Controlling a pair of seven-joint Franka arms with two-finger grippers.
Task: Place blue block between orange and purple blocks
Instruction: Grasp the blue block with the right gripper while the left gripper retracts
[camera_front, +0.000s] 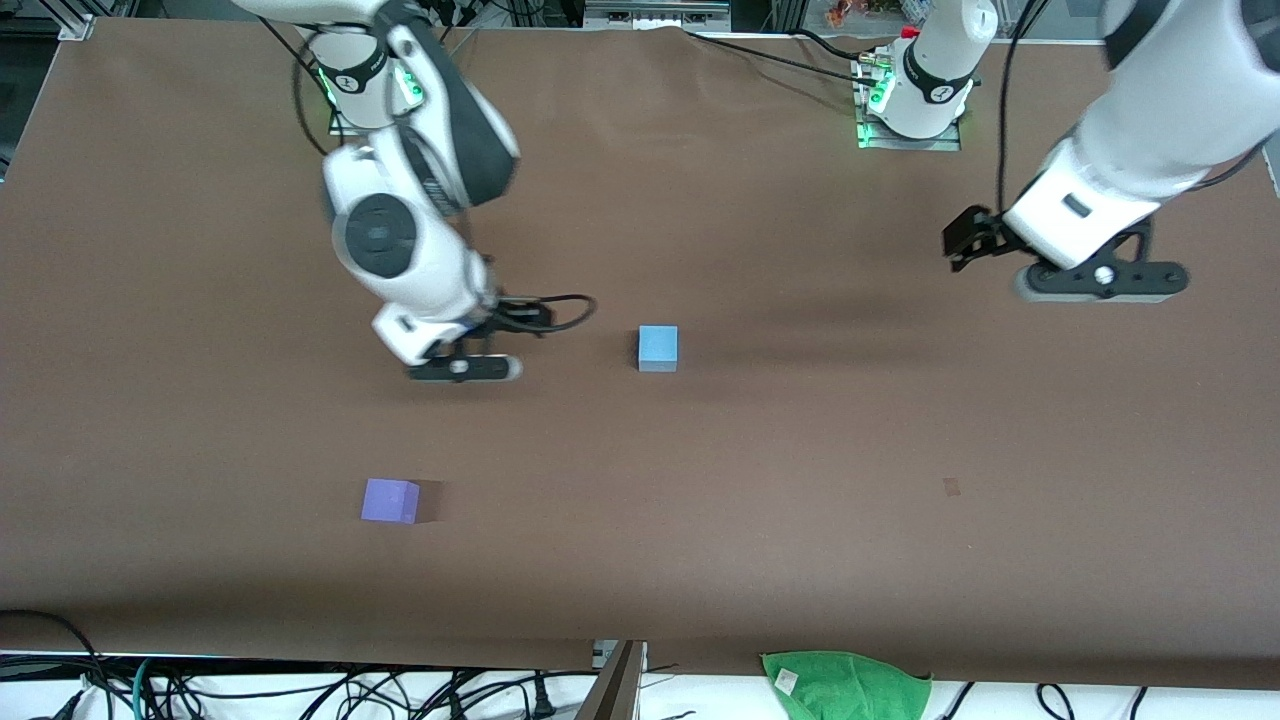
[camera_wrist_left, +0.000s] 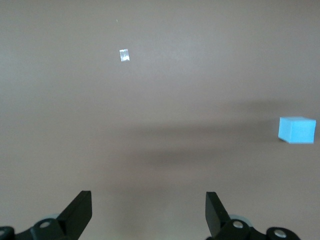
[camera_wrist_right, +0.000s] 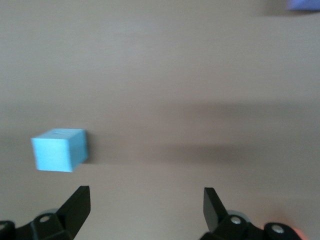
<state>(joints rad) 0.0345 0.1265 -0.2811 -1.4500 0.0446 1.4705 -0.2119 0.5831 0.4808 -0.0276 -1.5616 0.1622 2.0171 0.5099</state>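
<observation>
The light blue block (camera_front: 658, 348) sits on the brown table near its middle. It also shows in the right wrist view (camera_wrist_right: 60, 150) and the left wrist view (camera_wrist_left: 297, 130). The purple block (camera_front: 390, 500) sits nearer to the front camera, toward the right arm's end, and its edge shows in the right wrist view (camera_wrist_right: 302, 4). A bit of the orange block is in view behind a finger in the right wrist view. My right gripper (camera_front: 520, 318) (camera_wrist_right: 145, 200) is open and empty, high over bare table beside the blue block. My left gripper (camera_front: 965, 240) is open and empty over bare table toward the left arm's end (camera_wrist_left: 148, 205).
A green cloth (camera_front: 845, 680) lies off the table's edge nearest the front camera, among cables. A small pale mark (camera_front: 951, 487) is on the table toward the left arm's end and also shows in the left wrist view (camera_wrist_left: 124, 55).
</observation>
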